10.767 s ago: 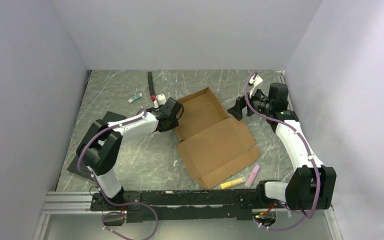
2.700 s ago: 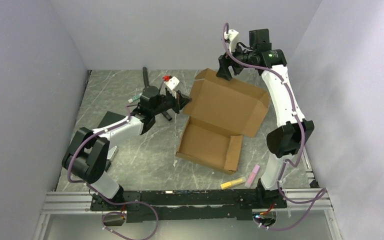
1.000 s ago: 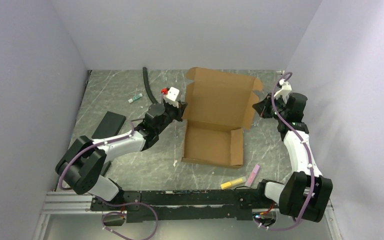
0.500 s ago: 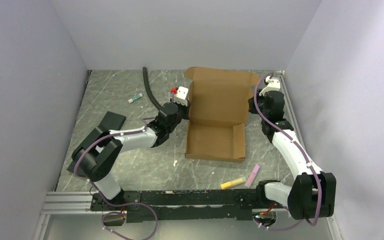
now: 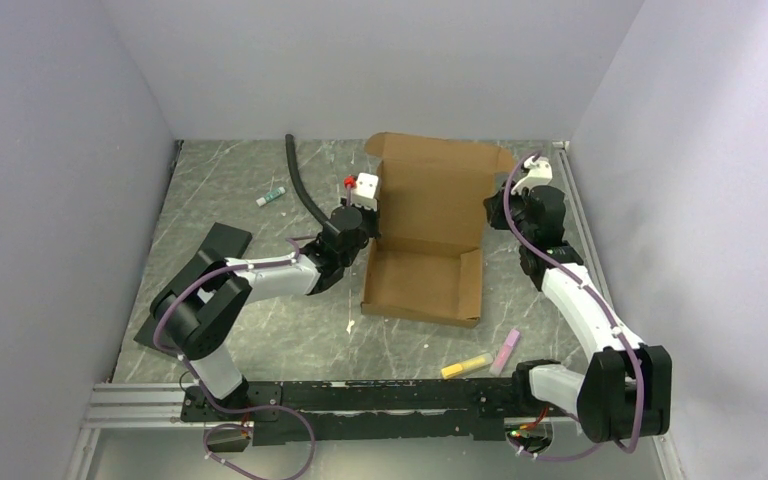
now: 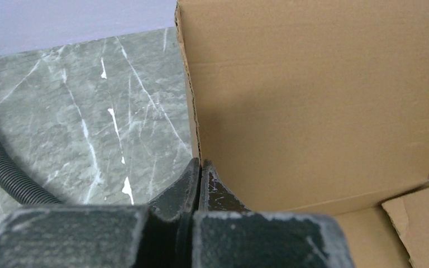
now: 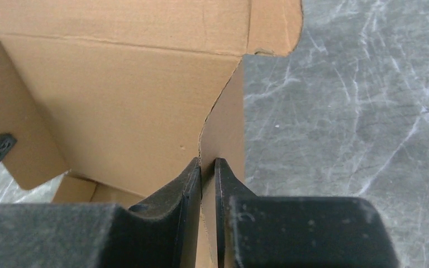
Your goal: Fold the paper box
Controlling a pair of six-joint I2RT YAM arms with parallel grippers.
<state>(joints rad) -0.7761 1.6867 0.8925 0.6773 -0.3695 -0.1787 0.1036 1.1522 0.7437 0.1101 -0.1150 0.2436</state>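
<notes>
Two grippers flanked the box (image 5: 423, 285), lid upright on the table (image 5: 230, 190) (nudged slightly left since a moment before): left gripper (image 6: 200, 163) pinched shut on its left edge, right gripper (image 7: 208, 163) seemingly slack around the side flap, contact unclear.

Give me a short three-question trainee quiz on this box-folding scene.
1. True or false: the box's tall back panel lies flat on the table.
2. Which one pinches that panel's left edge? A) left claw B) right claw C) neither
3. What long black thing lies on the table behind the left claw?

Key: 1. False, it stands upright. 2. A. 3. The hose.
</notes>
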